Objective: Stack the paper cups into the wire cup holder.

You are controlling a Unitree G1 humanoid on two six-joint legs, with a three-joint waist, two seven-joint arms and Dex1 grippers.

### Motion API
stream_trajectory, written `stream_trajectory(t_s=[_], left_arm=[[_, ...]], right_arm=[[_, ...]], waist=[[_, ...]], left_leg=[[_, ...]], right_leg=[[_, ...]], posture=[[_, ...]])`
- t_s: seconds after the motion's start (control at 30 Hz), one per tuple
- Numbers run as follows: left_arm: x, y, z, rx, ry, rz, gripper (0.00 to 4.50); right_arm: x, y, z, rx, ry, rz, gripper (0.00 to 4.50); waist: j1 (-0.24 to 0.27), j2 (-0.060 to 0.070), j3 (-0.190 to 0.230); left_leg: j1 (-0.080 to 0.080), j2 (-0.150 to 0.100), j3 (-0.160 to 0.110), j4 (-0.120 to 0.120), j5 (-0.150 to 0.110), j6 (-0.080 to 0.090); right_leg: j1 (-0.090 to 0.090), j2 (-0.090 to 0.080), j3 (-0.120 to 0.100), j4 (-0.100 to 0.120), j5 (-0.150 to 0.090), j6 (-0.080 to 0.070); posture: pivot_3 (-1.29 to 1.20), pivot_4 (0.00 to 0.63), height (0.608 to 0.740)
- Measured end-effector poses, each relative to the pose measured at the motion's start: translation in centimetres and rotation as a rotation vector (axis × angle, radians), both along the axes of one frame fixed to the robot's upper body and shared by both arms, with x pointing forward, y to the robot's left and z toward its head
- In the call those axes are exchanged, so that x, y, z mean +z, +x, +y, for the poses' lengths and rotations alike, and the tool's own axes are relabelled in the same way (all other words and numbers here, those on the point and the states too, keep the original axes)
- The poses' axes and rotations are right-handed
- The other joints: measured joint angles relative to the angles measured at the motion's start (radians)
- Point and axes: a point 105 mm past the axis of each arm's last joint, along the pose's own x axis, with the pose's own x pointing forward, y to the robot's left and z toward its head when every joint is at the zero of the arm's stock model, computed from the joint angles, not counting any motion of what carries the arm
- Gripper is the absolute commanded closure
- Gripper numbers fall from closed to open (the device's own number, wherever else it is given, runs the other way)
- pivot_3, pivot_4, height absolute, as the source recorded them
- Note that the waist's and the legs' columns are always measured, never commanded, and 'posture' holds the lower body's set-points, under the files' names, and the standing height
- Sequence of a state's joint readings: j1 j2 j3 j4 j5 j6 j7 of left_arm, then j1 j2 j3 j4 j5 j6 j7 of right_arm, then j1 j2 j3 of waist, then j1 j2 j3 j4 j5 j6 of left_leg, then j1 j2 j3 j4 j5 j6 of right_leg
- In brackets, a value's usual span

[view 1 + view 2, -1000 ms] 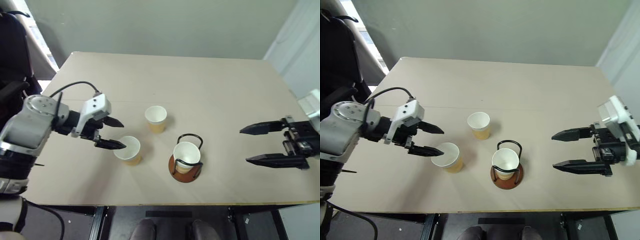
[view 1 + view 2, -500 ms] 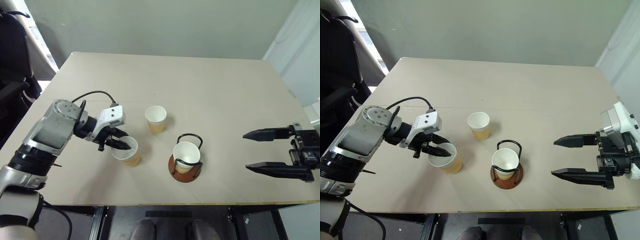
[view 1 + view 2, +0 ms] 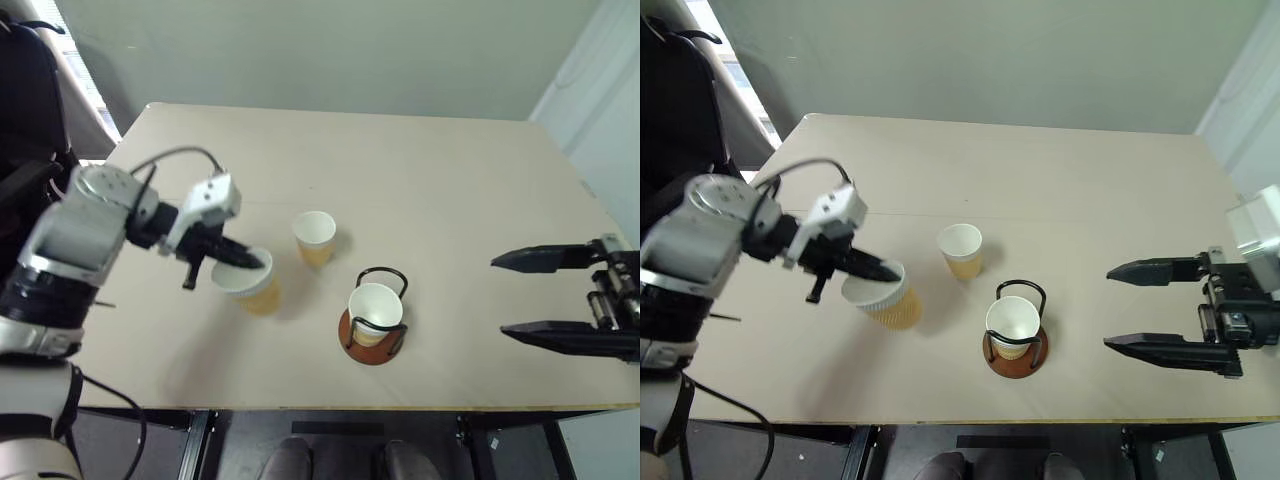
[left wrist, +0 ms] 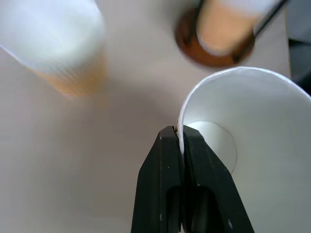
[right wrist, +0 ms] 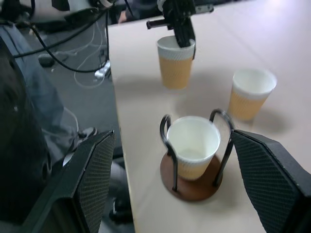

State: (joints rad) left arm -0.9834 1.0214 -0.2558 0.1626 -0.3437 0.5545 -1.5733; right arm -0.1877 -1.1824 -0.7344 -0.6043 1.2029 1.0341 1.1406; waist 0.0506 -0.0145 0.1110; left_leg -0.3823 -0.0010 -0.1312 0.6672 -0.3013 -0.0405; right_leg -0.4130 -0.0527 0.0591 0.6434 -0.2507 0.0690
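I count one paper cup already seated in the wire cup holder, upright between the black loops on its reddish-brown base, so the first of three is done. My left gripper has its two black fingers pinched tight on the rim of a second cup, one finger inside the wall and one outside; that cup sits to the left of the holder, and from its tilt and the shadow under it I judge it lifted clear of the table, though I cannot be certain. The third cup stands upright on the table just behind and to the left of the holder, untouched. My right gripper hangs well to the right of the holder with its fingers spread wide and nothing between them. By my reckoning the job is about a third done: the gripped cup must be carried over and nested into the seated one, then the last cup.
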Motion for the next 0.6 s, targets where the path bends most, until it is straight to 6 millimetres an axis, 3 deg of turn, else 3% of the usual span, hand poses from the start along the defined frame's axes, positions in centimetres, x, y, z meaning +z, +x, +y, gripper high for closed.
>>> stream_trajectory(t_s=[0.2, 0.3, 0.47, 0.6], left_arm=[[7.1, -0.1, -4.6, -0.222, -0.183, -0.173, 4.47], [9.0, -0.5, -7.7, -0.358, -0.278, -0.188, 4.47], [9.5, -1.2, -13.2, -0.564, -0.33, -0.159, 4.47], [8.0, -1.9, -15.1, -0.655, -0.256, -0.128, 4.47]], right_arm=[[0.0, 0.0, -0.1, -0.031, 0.004, -0.009, 0.64], [-0.1, 0.0, -0.1, -0.042, -0.003, -0.012, 0.64], [-0.3, 0.2, 0.0, -0.057, -0.012, -0.027, 0.64], [-0.3, 0.2, 0.0, -0.064, -0.023, -0.025, 0.64]], waist=[[0.005, 0.0, 0.0], [0.006, 0.0, 0.0], [0.008, 0.0, 0.001], [0.003, 0.001, 0.001]], left_leg=[[-0.001, -0.001, 0.0, 0.0, 0.0, 0.001], [-0.001, -0.001, 0.001, 0.001, -0.001, 0.002], [-0.005, -0.001, 0.003, 0.005, -0.002, 0.005], [-0.005, -0.001, 0.006, 0.006, -0.003, 0.006]], right_leg=[[0.001, -0.001, 0.0, -0.001, 0.0, 0.001], [0.002, -0.001, 0.0, 0.0, 0.002, 0.004], [0.002, -0.002, 0.0, -0.002, 0.004, 0.01], [0.002, -0.002, 0.003, -0.003, 0.004, 0.013]], posture=[[0.0, 0.15, 0.74], [0.0, 0.15, 0.74], [0.0, 0.15, 0.74], [0.0, 0.15, 0.74]])
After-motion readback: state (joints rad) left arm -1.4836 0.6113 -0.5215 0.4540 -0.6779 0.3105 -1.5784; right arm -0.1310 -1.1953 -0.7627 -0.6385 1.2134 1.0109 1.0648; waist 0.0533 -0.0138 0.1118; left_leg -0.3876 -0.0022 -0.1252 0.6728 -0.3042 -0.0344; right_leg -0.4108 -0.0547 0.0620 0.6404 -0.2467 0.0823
